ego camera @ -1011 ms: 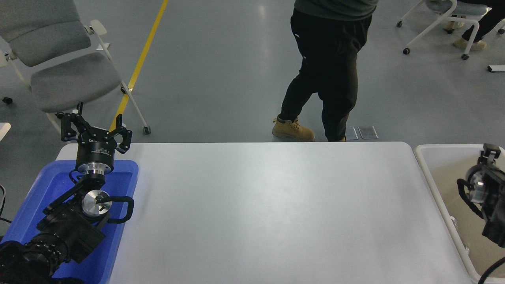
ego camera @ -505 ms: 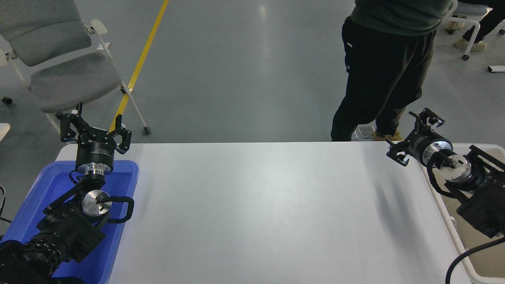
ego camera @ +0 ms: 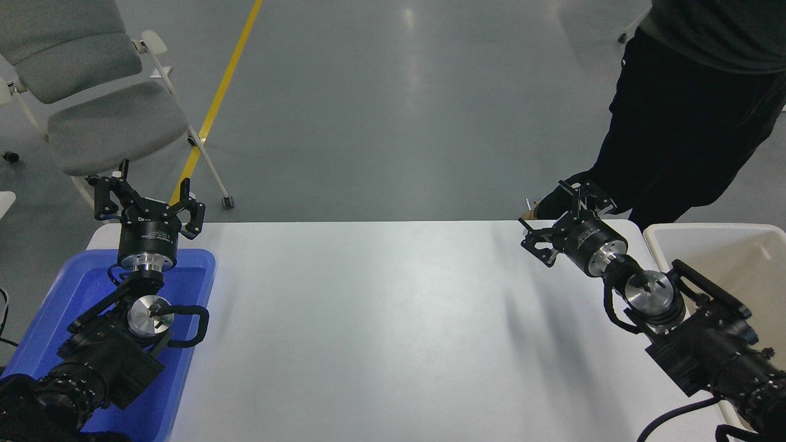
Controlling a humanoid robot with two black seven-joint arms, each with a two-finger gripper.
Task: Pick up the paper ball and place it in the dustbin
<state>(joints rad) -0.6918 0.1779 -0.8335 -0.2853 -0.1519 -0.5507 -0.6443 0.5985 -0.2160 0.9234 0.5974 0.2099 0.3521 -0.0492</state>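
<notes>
The paper ball is not in view. The dustbin (ego camera: 706,228), cream-beige with a pale rim, stands off the table's right end, partly hidden by my right arm. My right gripper (ego camera: 557,216) is open and empty, held above the table's far right corner, just left of the dustbin. My left gripper (ego camera: 147,199) is open and empty, parked above the far end of the blue tray (ego camera: 67,291) at the lower left.
The white table (ego camera: 393,319) spans the middle. A person in dark trousers (ego camera: 681,141) stands at the far right, close behind my right gripper. A grey chair (ego camera: 104,116) stands beyond the table's left end, beside a yellow floor line (ego camera: 224,86).
My right arm has swung left out of the dustbin to above the table's far right corner. The person has walked to the right. My left arm has not moved.
</notes>
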